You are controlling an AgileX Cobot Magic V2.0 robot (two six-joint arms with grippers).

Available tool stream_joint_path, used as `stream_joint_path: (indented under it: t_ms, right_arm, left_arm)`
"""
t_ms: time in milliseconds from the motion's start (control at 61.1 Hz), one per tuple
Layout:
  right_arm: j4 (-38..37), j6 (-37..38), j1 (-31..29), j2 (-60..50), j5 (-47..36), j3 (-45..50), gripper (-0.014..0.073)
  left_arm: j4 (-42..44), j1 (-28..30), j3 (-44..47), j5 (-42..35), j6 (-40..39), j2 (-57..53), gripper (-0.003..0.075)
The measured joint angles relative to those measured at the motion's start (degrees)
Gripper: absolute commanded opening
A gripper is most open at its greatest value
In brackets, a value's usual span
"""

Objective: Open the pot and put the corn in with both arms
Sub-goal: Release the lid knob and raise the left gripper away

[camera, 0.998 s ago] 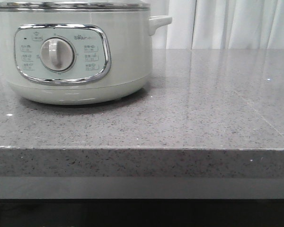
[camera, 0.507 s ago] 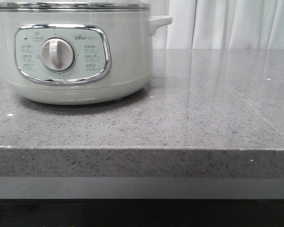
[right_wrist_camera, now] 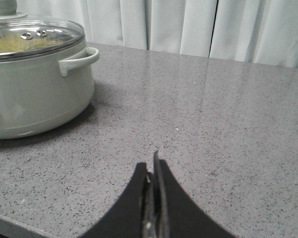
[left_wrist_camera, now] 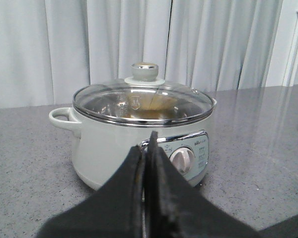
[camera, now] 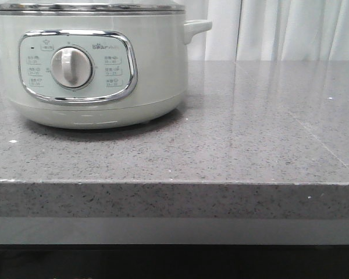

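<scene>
1. Pot [camera: 93, 64] has shifted marginally rightward in the front view since the earlier frames.
2. Left gripper [left_wrist_camera: 146, 148] and right gripper [right_wrist_camera: 152, 168]: jaws closed, holding nothing.
3. Pot sits on the counter's [camera: 250, 145] left; glass lid [left_wrist_camera: 141, 101] on.
4. Curtain [camera: 291, 29] hangs behind.

Matte black left gripper [left_wrist_camera: 146, 148] showing two tapering, pointed fingers; matte black right gripper [right_wrist_camera: 152, 168] showing the same curved, wedge-like shape.

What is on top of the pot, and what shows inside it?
A glass lid with a knob sits on the pot. Something yellowish shows through the glass, too blurred by reflections to identify; the lower interior is hidden.
</scene>
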Motion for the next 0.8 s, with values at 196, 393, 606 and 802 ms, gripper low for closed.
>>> stream_joint_path:
  t_ms: [196,393,606,802]
  right_arm:
    - [0.0,0.0,0.0,0.0,0.0,0.0,-0.0064]
    - [0.0,0.0,0.0,0.0,0.0,0.0,-0.0064]
    - [0.0,0.0,0.0,0.0,0.0,0.0,-0.0064]
    - [0.0,0.0,0.0,0.0,0.0,0.0,-0.0064]
  left_arm:
    - [0.0,0.0,0.3,-0.12,0.0,0.0,-0.0018]
    - [0.0,0.0,0.3,-0.12,0.0,0.0,-0.0018]
    - [0.3,0.0,0.84,-0.67,0.0,0.0,-0.0018]
    - [1.83,5.13,3.77,-3.16,-2.75,0.0,-0.0018]
